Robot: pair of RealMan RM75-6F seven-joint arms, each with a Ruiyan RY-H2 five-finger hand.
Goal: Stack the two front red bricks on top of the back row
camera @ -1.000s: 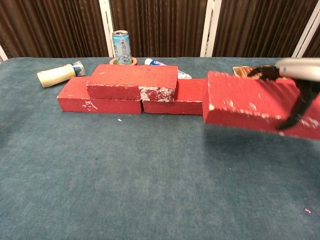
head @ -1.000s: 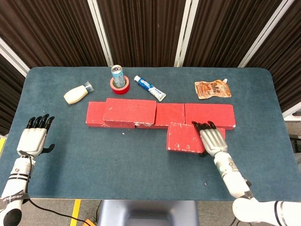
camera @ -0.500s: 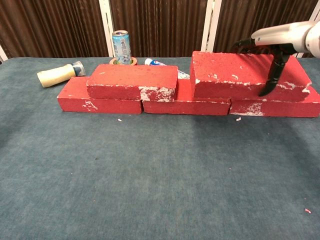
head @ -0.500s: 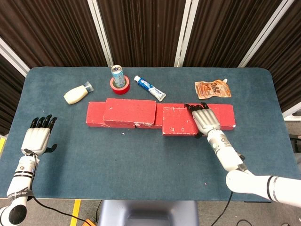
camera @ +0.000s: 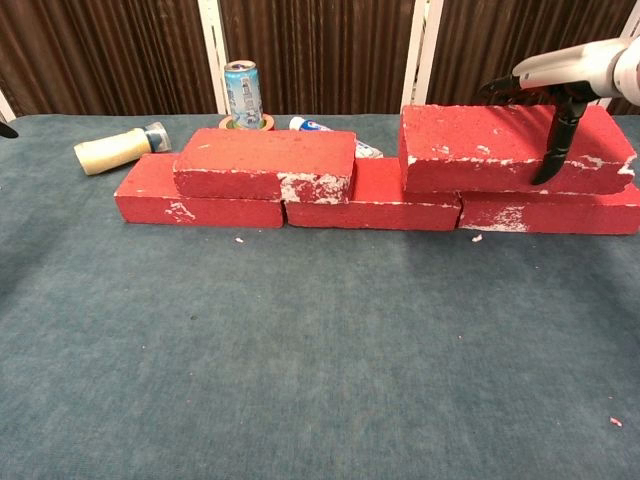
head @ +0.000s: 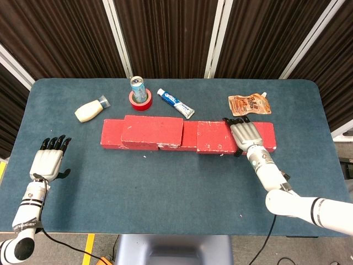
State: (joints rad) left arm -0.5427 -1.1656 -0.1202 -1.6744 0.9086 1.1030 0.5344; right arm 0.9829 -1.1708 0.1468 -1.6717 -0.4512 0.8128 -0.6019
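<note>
On the back row (head: 259, 134), right end: second red brick (camera: 510, 150) sits stacked, right hand (head: 245, 134) gripping it, thumb down its front face. First red brick (head: 153, 131) already stacked at left. Left hand (head: 49, 161) empty, fingers apart, over the bench (head: 165, 187). Remaining, I judge: let go.

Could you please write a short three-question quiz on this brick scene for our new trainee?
1. True or false: the right hand holds the right upper brick, which sits on the back row.
2. What stands in the red tape roll? A) a can B) a cup C) a sponge
3. How many bricks lie on top of the back row?

Key: 1 true; 2 A, the can; 3 two, counting the left upper brick.
</note>
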